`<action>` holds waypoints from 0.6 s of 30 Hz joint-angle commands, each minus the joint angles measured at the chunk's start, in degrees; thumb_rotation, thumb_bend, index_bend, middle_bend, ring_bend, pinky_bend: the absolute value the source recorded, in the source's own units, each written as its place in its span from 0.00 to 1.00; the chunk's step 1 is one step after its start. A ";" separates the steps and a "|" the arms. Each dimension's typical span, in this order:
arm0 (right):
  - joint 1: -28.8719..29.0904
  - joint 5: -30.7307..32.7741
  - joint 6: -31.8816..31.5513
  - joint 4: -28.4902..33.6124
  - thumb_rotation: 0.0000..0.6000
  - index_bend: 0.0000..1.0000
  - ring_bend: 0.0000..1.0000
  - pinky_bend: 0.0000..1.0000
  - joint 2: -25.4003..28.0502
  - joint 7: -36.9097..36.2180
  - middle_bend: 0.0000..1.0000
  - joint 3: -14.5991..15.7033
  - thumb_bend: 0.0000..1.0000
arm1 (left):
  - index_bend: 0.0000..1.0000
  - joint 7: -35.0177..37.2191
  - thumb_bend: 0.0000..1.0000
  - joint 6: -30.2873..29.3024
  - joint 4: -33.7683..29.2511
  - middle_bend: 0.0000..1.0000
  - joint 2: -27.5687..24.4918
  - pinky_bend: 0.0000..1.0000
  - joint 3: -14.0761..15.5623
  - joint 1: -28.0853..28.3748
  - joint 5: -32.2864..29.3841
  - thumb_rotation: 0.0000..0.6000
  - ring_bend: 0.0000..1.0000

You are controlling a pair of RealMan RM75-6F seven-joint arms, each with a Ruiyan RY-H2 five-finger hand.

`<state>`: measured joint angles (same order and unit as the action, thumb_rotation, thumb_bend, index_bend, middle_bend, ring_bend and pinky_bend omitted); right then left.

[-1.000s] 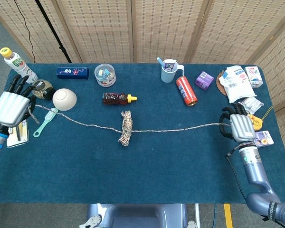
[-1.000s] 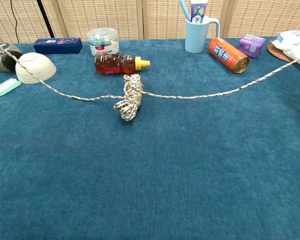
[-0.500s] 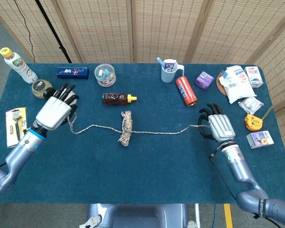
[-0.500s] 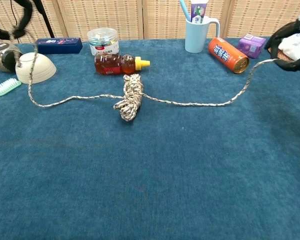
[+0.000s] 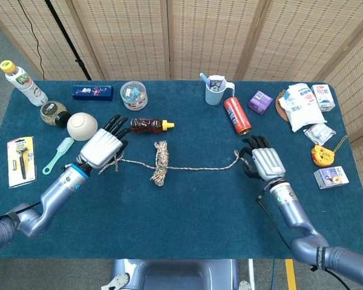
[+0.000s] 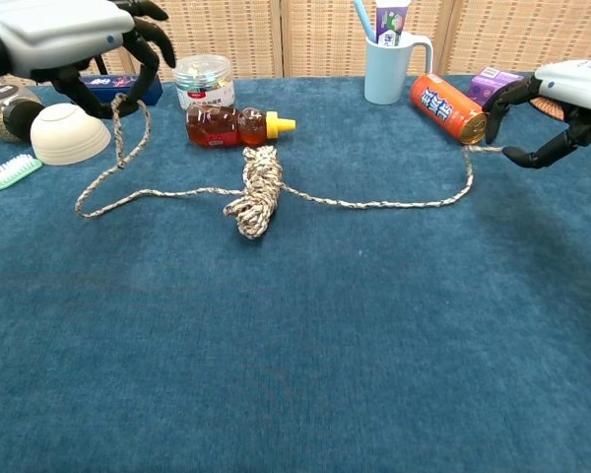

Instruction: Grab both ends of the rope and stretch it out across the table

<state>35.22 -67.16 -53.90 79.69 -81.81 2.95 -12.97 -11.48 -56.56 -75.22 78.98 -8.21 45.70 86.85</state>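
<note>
Rope: one length, lying across the middle of the table, with one coiled bundle at its midpoint and slack curves toward each end. Hands: two. Left hand has its fingers curled around the rope's left end, lifted off the cloth near the white bowl. Right hand pinches the right end close to the orange can.

Counted along the far edge: one bottle, one blue box, one clear jar, one mug, one purple box.

Chest view cuts off both hands at the frame edges.

Table covering is dark blue cloth; woven screens stand behind.
</note>
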 commanded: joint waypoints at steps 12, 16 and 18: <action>-1.42 1.25 -1.78 1.43 0.88 0.00 0.00 0.00 2.66 1.72 0.00 0.73 0.47 | 0.00 -7.87 0.19 3.27 -8.66 0.00 -4.31 0.00 -0.93 -0.52 -9.06 1.00 0.00; -2.65 1.14 -3.33 2.23 0.97 0.00 0.00 0.00 4.21 1.25 0.00 0.82 0.47 | 0.00 -7.97 0.19 0.97 -11.89 0.00 -7.11 0.00 -1.06 -2.80 -11.37 1.00 0.00; -3.17 1.01 -4.11 2.50 1.00 0.00 0.00 0.00 4.74 1.03 0.00 0.82 0.47 | 0.00 -7.45 0.19 -0.07 -12.88 0.00 -8.10 0.00 -1.01 -3.81 -11.95 1.00 0.00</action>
<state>32.39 -66.06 -57.63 81.96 -77.39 4.17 -12.17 -19.26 -55.77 -87.25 71.70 -9.20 42.73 75.58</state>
